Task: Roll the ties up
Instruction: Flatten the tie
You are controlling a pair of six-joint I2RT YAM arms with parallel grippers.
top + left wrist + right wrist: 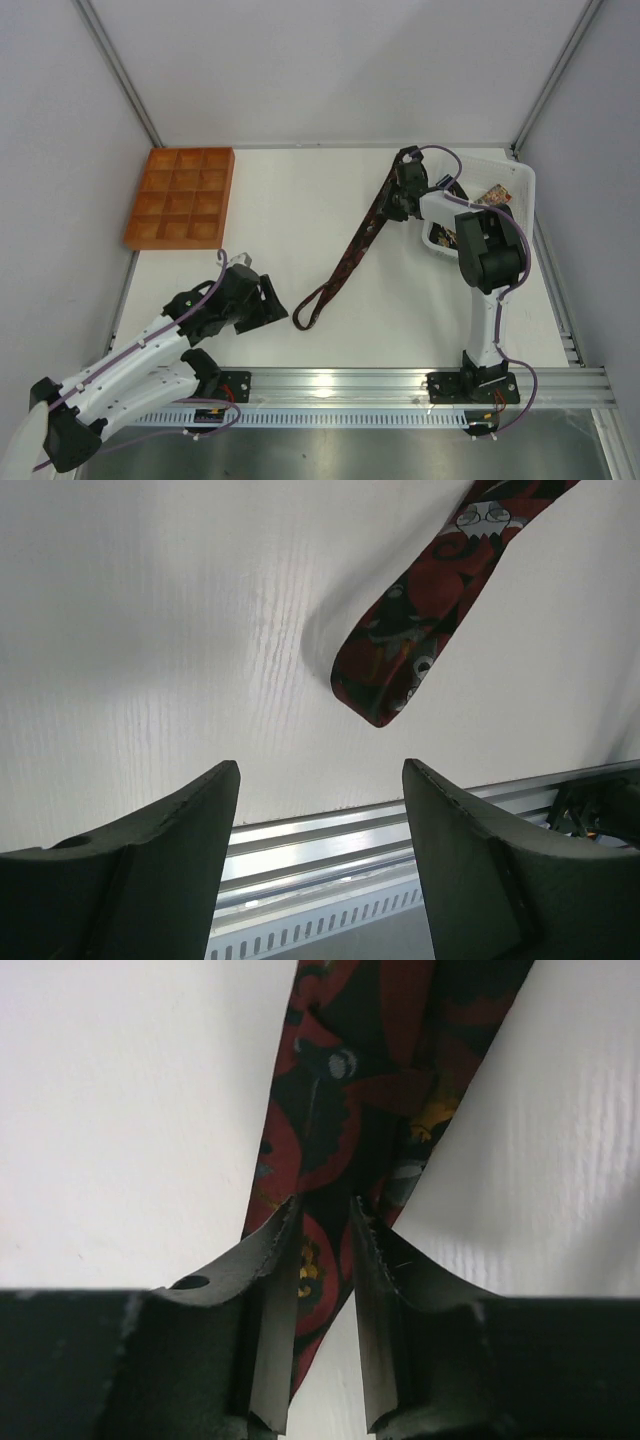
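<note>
Basket [526,178] holds patterned ties [497,195]; right fingers [275,1260] open over a maroon tie [352,250], left fingers [190,820] spread apart.

A: Checking all three views for legible text. Is anything reading?

B: Nothing is reading. The tie [345,262] is showing only its printed pattern, red and gold figures on black. No letters or numerals are resolving in it, even close up in the right wrist view [350,1090].

A: And the white basket [528,180]?

B: Some patterned fabric [497,195] is lying in it, but it is showing too small to tell whether it is carrying any lettering.
</note>
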